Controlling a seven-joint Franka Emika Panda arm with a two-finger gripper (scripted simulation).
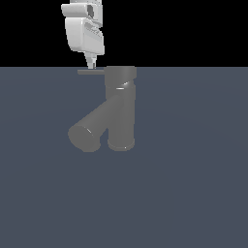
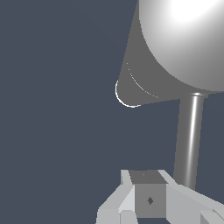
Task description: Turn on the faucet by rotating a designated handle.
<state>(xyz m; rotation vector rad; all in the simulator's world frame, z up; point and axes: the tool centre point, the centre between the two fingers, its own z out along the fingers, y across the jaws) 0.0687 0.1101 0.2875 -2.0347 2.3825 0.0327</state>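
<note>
The handle (image 1: pixel 92 72) projected sideways from the cap of the faucet (image 1: pixel 120 109), pointing toward the exterior view's left. The faucet stood upright on the floor (image 1: pixel 193 193), its thick spout slanting down toward the same side. The gripper (image 1: pixel 90 62) hung a little to one side of the handle's outer end, fingertips just at the rod. Whether its fingers were spread or pressed together could not be determined.

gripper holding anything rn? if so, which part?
Nothing visibly held. The gripper sits at the handle near its outer end; the handle runs beside the fingers, not between them.
</note>
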